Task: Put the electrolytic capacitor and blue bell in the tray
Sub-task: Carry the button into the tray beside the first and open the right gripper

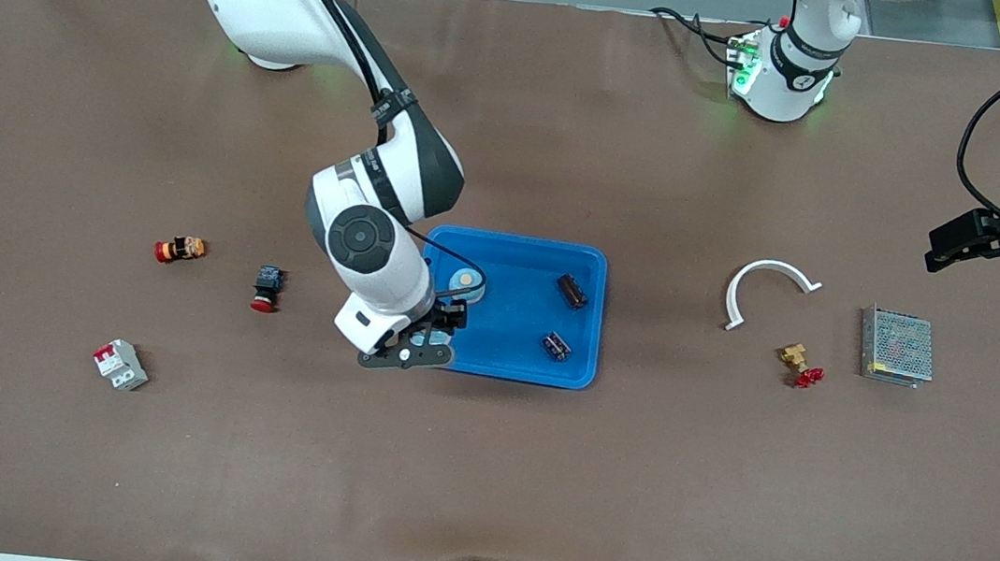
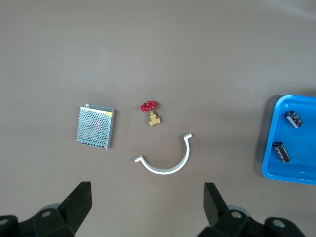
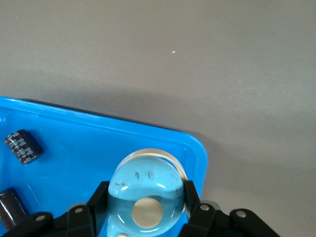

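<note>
Holding the blue bell [image 3: 146, 195] pinched between its fingers, the right gripper [image 1: 436, 325] hangs low over the tray [image 1: 509, 362], at the tray's end toward the right arm's side of the table; judging by that, the grip is kept so the bell can be let go inside the rim. Bell is a pale blue dome with a cream centre; whether it touches the tray floor I cannot tell. Two electrolytic capacitors [image 1: 570, 290] [image 1: 557, 345] already lie in the tray, apart from each other, at its other end, so the capacitor part looks done. Pale markings show on their dark sleeves but nothing reads; no brand visible anywhere. Left gripper [image 2: 148, 205] waits with fingers spread wide, holding nothing, over bare table near the white curved clip [image 1: 767, 287], brass valve with red handle [image 1: 799, 363] and metal mesh box [image 1: 896, 345], all well apart from the tray toward the left arm's end.
</note>
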Robot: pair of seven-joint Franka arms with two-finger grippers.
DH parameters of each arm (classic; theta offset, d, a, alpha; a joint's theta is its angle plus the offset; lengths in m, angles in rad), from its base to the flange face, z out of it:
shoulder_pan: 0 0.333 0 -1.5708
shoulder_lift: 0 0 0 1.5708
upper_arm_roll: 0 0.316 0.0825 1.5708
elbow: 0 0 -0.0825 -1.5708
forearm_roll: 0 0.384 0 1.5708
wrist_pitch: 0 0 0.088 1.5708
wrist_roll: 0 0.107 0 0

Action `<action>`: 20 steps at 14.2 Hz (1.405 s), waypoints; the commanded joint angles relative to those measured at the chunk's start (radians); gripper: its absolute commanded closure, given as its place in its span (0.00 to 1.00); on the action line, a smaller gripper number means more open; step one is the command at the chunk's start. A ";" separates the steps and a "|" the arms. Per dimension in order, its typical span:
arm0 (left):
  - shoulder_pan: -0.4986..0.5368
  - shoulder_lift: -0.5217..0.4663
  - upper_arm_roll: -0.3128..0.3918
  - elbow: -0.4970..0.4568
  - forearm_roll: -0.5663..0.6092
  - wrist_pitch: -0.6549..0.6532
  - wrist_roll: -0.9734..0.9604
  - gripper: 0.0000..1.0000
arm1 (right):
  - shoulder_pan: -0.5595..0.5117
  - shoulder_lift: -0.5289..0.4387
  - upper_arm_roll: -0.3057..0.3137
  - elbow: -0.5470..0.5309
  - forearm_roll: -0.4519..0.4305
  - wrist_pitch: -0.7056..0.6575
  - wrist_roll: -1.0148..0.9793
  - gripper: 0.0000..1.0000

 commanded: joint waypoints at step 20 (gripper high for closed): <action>-0.004 -0.036 -0.006 -0.003 -0.022 0.001 0.007 0.00 | 0.084 0.120 -0.012 -0.069 -0.089 0.229 0.114 0.47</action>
